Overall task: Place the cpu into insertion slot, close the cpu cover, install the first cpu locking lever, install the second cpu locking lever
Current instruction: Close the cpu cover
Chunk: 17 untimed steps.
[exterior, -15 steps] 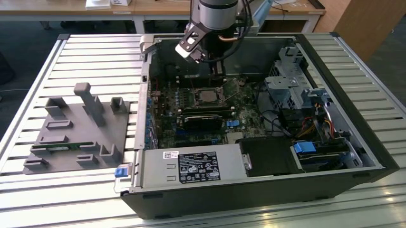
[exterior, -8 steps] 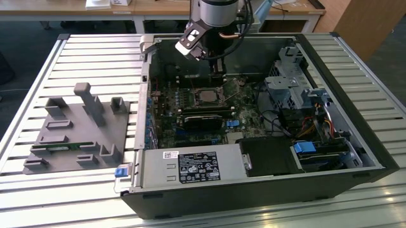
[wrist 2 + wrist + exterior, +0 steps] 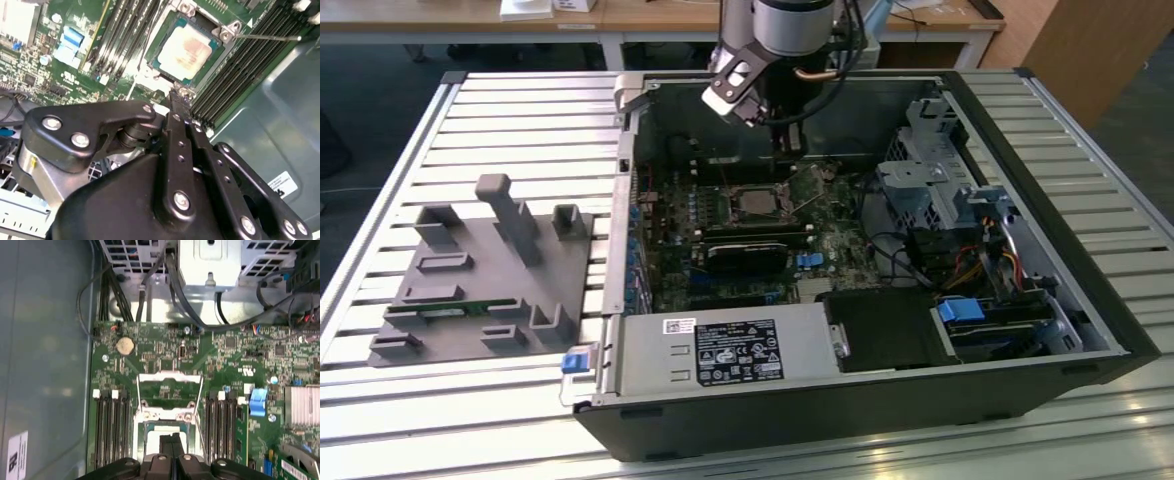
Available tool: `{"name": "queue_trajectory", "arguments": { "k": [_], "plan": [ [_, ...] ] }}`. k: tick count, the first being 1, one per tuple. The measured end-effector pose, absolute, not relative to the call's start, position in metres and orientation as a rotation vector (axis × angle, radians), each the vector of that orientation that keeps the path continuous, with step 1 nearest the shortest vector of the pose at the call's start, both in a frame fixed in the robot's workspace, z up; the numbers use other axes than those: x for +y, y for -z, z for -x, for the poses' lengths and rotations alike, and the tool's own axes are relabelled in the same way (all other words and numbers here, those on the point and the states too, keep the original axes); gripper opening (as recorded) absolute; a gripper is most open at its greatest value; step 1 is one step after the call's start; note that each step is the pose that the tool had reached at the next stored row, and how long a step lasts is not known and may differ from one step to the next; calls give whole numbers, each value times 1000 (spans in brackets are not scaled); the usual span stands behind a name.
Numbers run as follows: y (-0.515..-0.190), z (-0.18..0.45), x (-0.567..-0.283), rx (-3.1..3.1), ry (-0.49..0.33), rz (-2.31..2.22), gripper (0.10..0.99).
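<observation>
Slatted metal tabletop [image 3: 507,120] carries an open computer case [image 3: 854,415] lying on its side, with wooden desks [image 3: 654,18] behind it. Inside the case, on the green motherboard [image 3: 160,355], the cpu [image 3: 186,50] sits flat in the insertion slot [image 3: 150,74], its grey top uncovered. The cpu cover [image 3: 170,376] stands open, off the socket and hinged at one edge of it, and green board shows through its square window. A thin locking lever [image 3: 270,36] juts free beside the socket, not latched.

The gripper [image 3: 176,100] hangs just above the socket's edge with its black fingers [image 3: 165,447] pressed together and nothing between them. In the first wrist view they hide part of the chip.

Rows of black memory slots [image 3: 110,430] flank the socket on both sides, and a round coin battery [image 3: 125,345] lies beyond the open cover. In the exterior view, a black oblong card [image 3: 747,255] lies just nearer than the socket.

The case also holds a grey power supply box [image 3: 720,352] at its near left corner, a metal drive cage [image 3: 927,180] along the exterior view's right, and bundled cables [image 3: 907,260] between them. Well apart, at the exterior view's left of the table, a grey moulded fixture [image 3: 480,290] holds one green memory stick [image 3: 454,310].
</observation>
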<state>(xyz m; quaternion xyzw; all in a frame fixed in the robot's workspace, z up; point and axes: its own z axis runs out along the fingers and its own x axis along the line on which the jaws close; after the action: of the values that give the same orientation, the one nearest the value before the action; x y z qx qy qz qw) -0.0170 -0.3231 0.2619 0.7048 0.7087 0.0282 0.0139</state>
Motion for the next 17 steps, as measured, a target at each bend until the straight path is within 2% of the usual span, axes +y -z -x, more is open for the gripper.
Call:
{"name": "queue_trajectory", "arguments": {
  "k": [17],
  "plan": [
    [-269, -16, -323, 2211, -78, -2200, 106]
  ]
}}
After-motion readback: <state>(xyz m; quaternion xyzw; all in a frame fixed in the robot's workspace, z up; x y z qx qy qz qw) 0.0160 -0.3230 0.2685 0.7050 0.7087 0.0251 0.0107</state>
